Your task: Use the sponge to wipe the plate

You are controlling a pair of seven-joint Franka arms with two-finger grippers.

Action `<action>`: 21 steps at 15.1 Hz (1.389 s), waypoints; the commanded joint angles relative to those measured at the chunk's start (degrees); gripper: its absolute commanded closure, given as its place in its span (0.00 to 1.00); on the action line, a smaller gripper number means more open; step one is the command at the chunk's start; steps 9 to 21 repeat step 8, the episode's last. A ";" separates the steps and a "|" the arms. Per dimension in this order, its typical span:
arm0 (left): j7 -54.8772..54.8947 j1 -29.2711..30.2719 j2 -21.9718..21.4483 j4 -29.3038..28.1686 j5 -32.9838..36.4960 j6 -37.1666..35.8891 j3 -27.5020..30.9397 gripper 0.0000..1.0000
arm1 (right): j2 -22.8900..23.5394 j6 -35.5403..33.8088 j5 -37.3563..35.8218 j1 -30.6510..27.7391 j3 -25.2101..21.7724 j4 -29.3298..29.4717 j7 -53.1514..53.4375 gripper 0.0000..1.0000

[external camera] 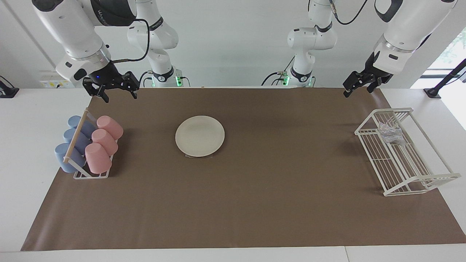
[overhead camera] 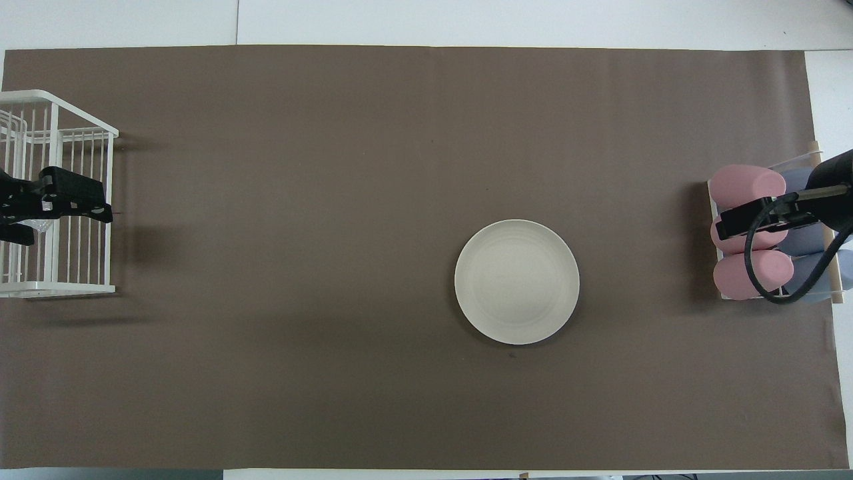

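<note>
My left claw (external camera: 355, 86) hangs released and empty at the upper right of the facing view, in the air over the brown mat's (external camera: 276, 182) edge by the white wire rack (external camera: 400, 153); from overhead it shows at the frame's left edge over that rack (overhead camera: 56, 200). The small silvery-grey wrinkled mesh sponge (external camera: 390, 133) lies inside the rack, untouched. My right claw (external camera: 115, 95) waits with its fingers spread, holding nothing, at the upper left of the facing view, above the stand of pink and blue plastic cups (external camera: 89, 145). The round cream-white flat plate (external camera: 200, 136) rests on the mat left of centre in the facing view, well apart from both claws.
</note>
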 commanded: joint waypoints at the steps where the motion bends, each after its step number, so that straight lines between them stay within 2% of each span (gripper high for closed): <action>1: 2.48 -0.87 0.19 0.56 1.27 -0.03 0.84 0.00 | -0.92 -0.60 -0.72 -0.52 0.39 -0.73 0.85 0.00; 21: 3.71 -0.87 0.19 0.48 1.36 0.85 0.67 0.00 | -0.92 -0.60 -0.72 -0.52 0.39 -0.73 0.85 0.00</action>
